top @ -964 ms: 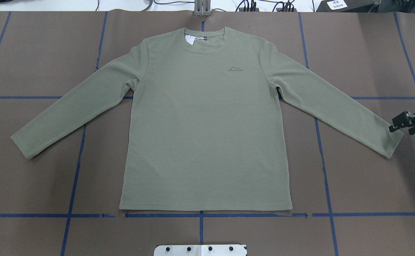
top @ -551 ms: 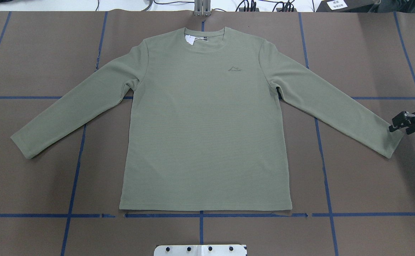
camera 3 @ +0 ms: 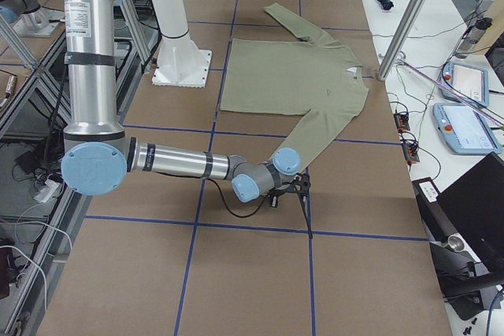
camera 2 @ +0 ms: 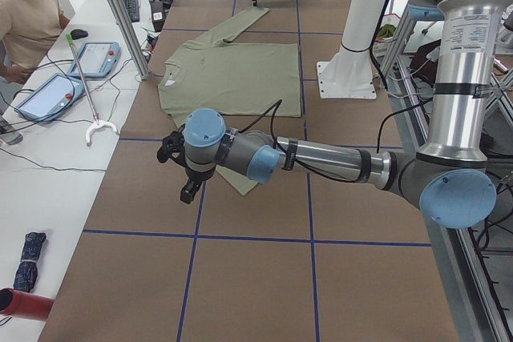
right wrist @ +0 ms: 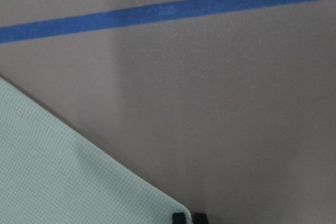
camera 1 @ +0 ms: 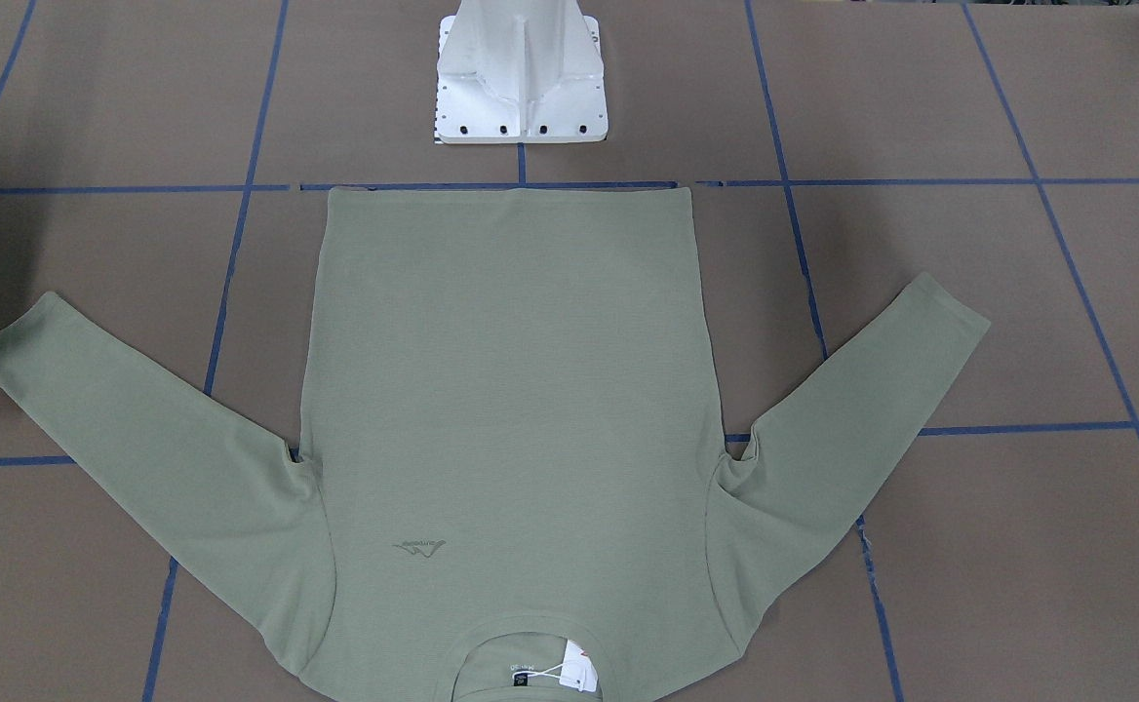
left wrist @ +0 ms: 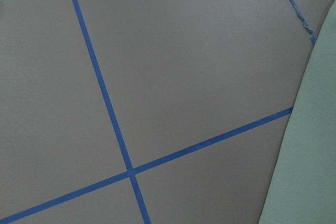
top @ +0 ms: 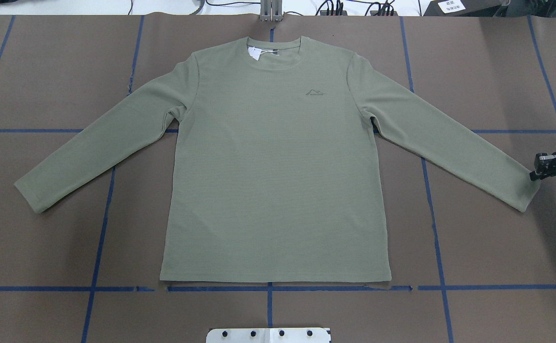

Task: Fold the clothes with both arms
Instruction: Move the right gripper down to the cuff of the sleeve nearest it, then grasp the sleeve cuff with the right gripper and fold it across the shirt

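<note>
Shirt [top: 278,181] spread flat and front-up on the brown tabletop [top: 487,228], sage green, long-sleeved. Lies with collar [top: 274,50] at the side far from the robot and hem [top: 275,278] toward the white pedestal base [camera 1: 521,78], straight along a blue tape line [top: 97,238]. Carries a white hang tag [top: 255,52] inside the neck and a small tonal logo [top: 314,92] on the chest. Reaches out with both sleeves angled away from the body toward the tabletop's two ends.

Right end effector [top: 536,174] low at the outer corner of the right cuff [top: 525,190], touching the fabric's edge in the overhead view. Appears in the right wrist view as two black fingertips [right wrist: 179,217] drawn nearly together, with only a thin slit between, right at the point of the cuff corner. Cannot tell whether cloth sits pinched in that slit. Reaches the cuff on a near-horizontal forearm, as seen from the tabletop's right end.

Left end effector [camera 2: 190,191] visible only from the tabletop's left end, pointing downward above bare tabletop near the outer part of the other sleeve, whose left cuff [top: 30,193] lies flat. Cannot tell from that view whether open or closed. Looks down, through its wrist camera, on crossed tape lines and a strip of green fabric along the right edge.
</note>
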